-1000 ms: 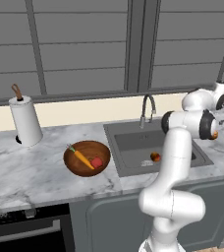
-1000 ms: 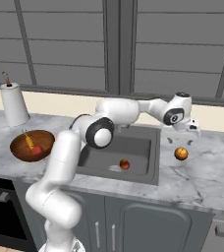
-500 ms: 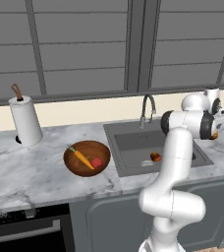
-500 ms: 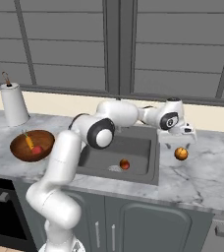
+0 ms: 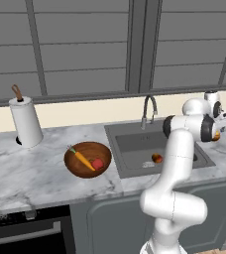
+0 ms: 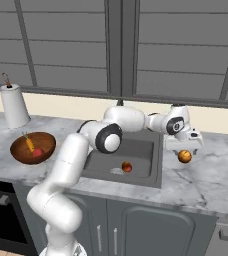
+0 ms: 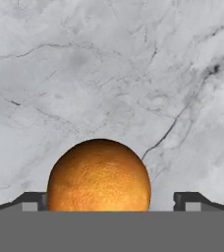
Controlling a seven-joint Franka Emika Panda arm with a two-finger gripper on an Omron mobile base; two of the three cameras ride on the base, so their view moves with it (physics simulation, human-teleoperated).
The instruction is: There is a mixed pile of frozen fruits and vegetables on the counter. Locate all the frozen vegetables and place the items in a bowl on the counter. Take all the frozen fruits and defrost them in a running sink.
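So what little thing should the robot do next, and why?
Probably lower the open pincer a bit more around the orange ball, then shut it. In the hand view the ball sits on the counter between the two fingertips, which stand on either side of it, with a gap only on the right. The other ball already lies in the sink, so this one likely goes there too.

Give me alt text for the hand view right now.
An orange-brown ball sits on the white marble counter, between the tips of the open gripper, whose two dark fingers stand on either side of it, with a gap only on the right.
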